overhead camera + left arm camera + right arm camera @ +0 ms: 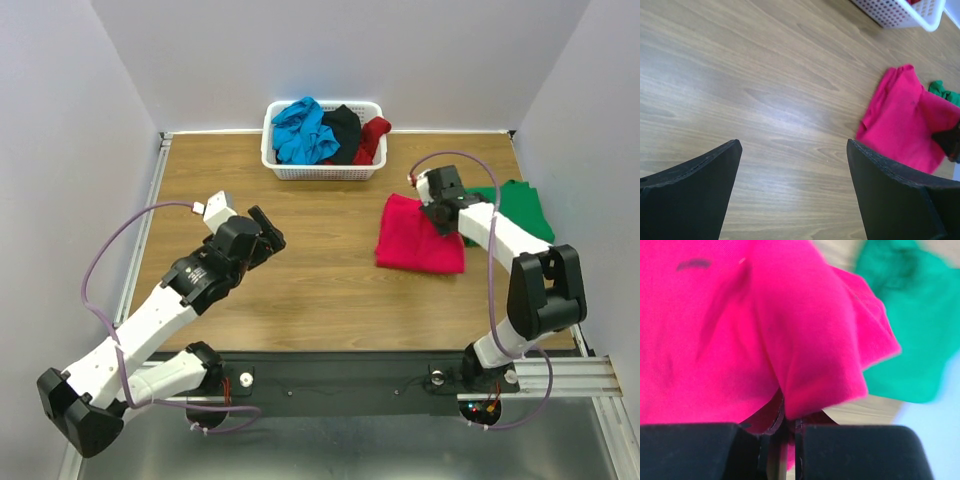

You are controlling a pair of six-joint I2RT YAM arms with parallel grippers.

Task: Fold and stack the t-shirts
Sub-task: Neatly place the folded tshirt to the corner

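Observation:
A folded bright pink-red t-shirt [415,240] lies on the wooden table right of centre. My right gripper [436,215] is shut on its right edge, and the right wrist view shows pink cloth [790,340] pinched between the nearly closed jaws. A green t-shirt [515,208] lies just behind and right of it, also seen as green cloth [905,325]. Blue, black and dark red t-shirts [325,132] fill the basket. My left gripper [268,232] hangs open over bare wood, well left of the pink-red t-shirt [910,120].
A white lattice basket [320,170] stands at the back centre of the table [300,300]. White walls close in the back and both sides. A metal rail [560,375] runs along the near edge by the arm bases.

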